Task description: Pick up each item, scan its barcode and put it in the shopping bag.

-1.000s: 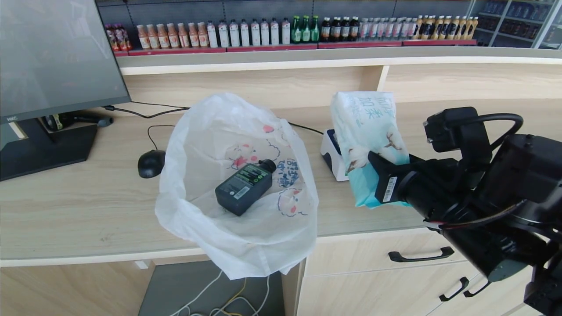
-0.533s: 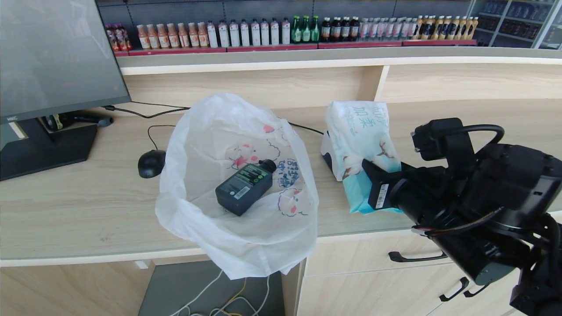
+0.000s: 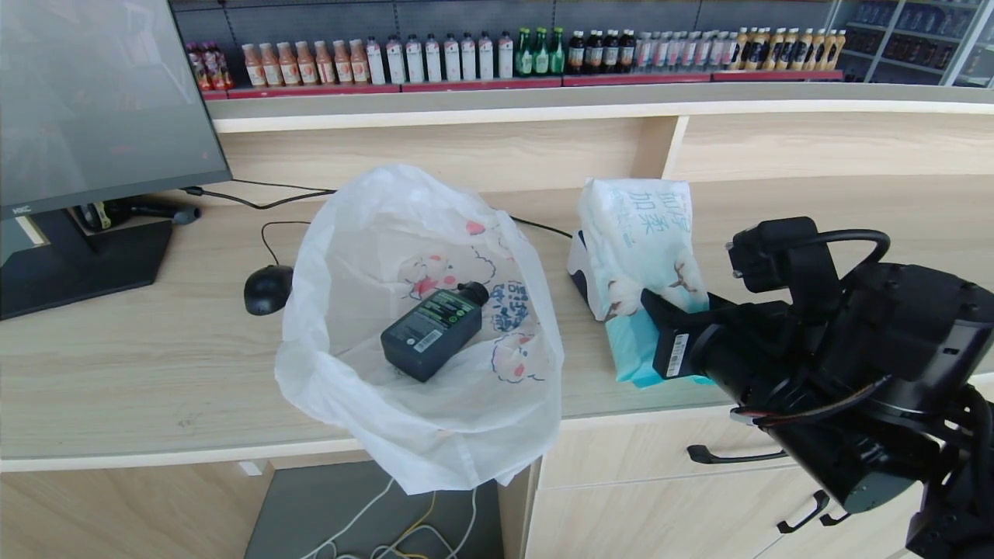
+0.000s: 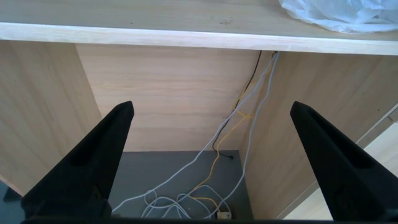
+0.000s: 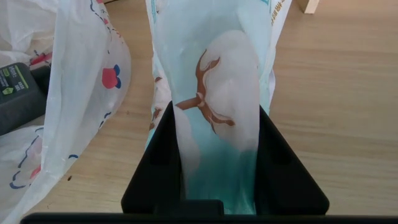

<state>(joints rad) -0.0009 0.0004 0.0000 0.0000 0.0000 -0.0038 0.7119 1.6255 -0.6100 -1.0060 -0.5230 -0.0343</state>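
A white and teal tissue pack (image 3: 644, 241) stands tilted over the white barcode scanner (image 3: 578, 272) on the wooden counter (image 3: 155, 365). My right gripper (image 3: 658, 322) is shut on the pack's lower end, and in the right wrist view the tissue pack (image 5: 217, 93) sits between the two black fingers (image 5: 163, 130). The white shopping bag (image 3: 365, 225) lies open to the left of the pack. A dark bottle (image 3: 431, 330) lies inside it. My left gripper (image 4: 211, 143) is held open in front of the counter's edge, holding nothing.
A monitor (image 3: 93, 101) and a black mouse (image 3: 268, 289) stand at the counter's left. A raised wooden ledge (image 3: 543, 147) runs behind the counter. Drawer handles (image 3: 742, 454) sit below the counter's front edge. Loose cables (image 4: 205, 193) hang under the counter.
My right gripper has carried the tissue pack down a little. The bag and bottle have not moved.
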